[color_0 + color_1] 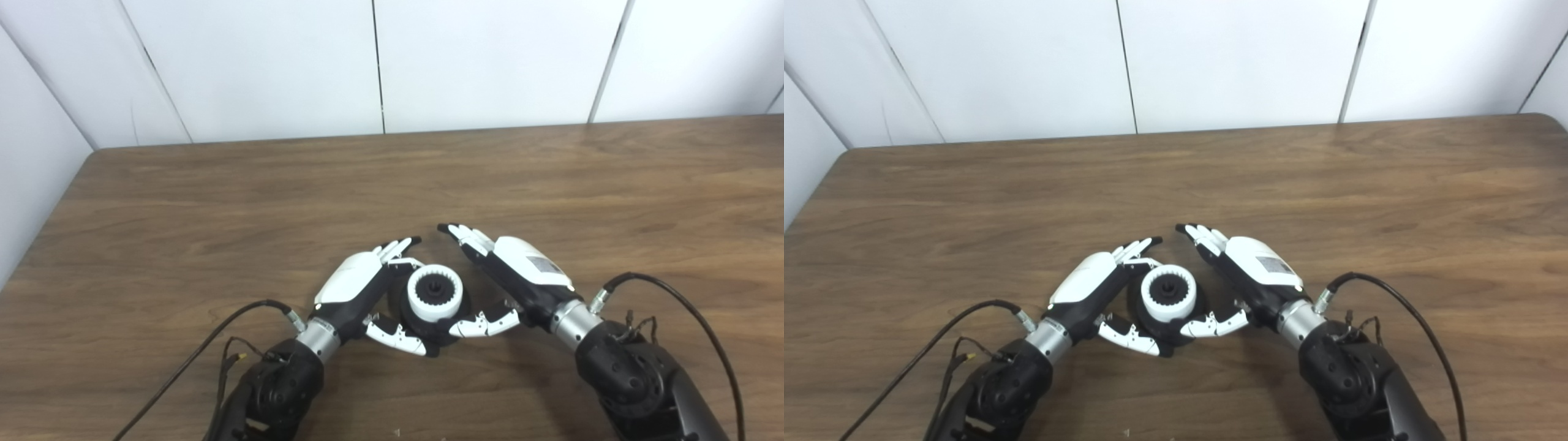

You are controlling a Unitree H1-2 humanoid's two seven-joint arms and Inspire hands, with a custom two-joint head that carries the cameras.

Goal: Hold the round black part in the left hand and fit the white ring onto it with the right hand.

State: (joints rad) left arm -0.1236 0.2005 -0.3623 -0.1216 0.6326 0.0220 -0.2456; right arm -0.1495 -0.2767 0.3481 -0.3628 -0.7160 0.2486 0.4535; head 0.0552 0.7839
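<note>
The round black part (456,306) rests on the wooden table (245,202) near the front edge, between my two hands. The white ring (432,293), toothed on its inside, sits on top of it around a black centre hub. My left hand (361,285) lies against the part's left side with its fingers stretched out past it and its thumb along the front. My right hand (514,269) stands open to the right, fingers straight and apart from the ring, its thumb (484,324) reaching to the part's front right.
Black cables (202,343) loop from both wrists over the table, the right one (692,306) arching out to the right. White wall panels (380,61) stand behind the table's far edge.
</note>
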